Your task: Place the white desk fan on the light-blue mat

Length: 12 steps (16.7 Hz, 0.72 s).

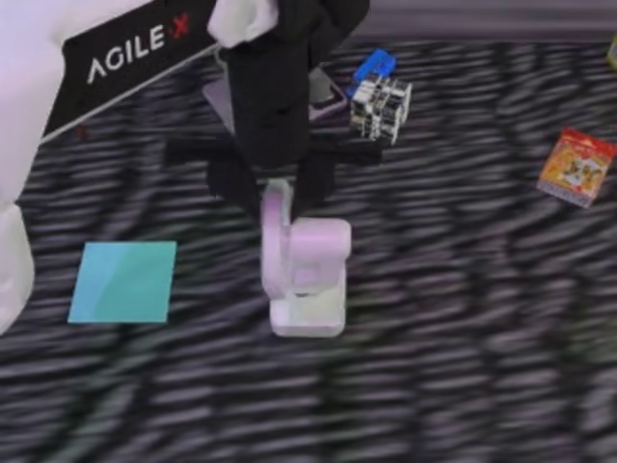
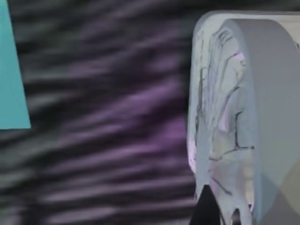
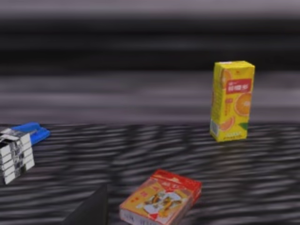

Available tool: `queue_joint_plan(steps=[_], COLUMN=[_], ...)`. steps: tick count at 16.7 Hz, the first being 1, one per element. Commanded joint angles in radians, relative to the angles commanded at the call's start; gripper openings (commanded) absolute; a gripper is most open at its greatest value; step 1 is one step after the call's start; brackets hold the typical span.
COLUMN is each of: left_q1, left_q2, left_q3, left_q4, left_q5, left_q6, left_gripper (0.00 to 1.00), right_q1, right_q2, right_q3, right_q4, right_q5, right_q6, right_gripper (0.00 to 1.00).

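Right now the left pincer (image 1: 275, 198) sits over the round head of the white fan (image 1: 304, 275), its fingers straddling the upright grille disc; whether they are already clamped on it I cannot tell, since the arm hides the contact from above and the left wrist view shows only the grille close up. The fan stands on the desk (image 1: 463, 367) directly beneath the pincer, base on the near side. The blue mat (image 1: 123, 282) lies flat well off to the left of the pincer, clear of the fan. To do this step well, I would grip the disc squarely near its middle so the heavier base does not swing, lift straight, then carry leftward. The path between looks open; the cube (image 1: 380, 106), stapler (image 1: 371, 68) and card box (image 1: 576, 166) all lie behind or right of the pincer. The right arm is parked out of sight.
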Motion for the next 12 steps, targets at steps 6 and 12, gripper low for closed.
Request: queue_joint_plan(steps=[6,12], left_q1=[0.012,0.011], left_q2=[0.021,0.016], left_q3=[0.200,0.198], left_q4=[-0.173,-0.175], left_q5=[0.001,-0.001], left_q6=[0.002,-0.009], left_gripper=[0.00,0.00], right_q1=[0.000,0.000], right_q2=[0.000,0.000], right_q3=[0.000,0.000], right_q4=[0.000,0.000], right_q5=[0.000,0.000], right_q6=[0.000,0.000], right_gripper=[1.00,1.00])
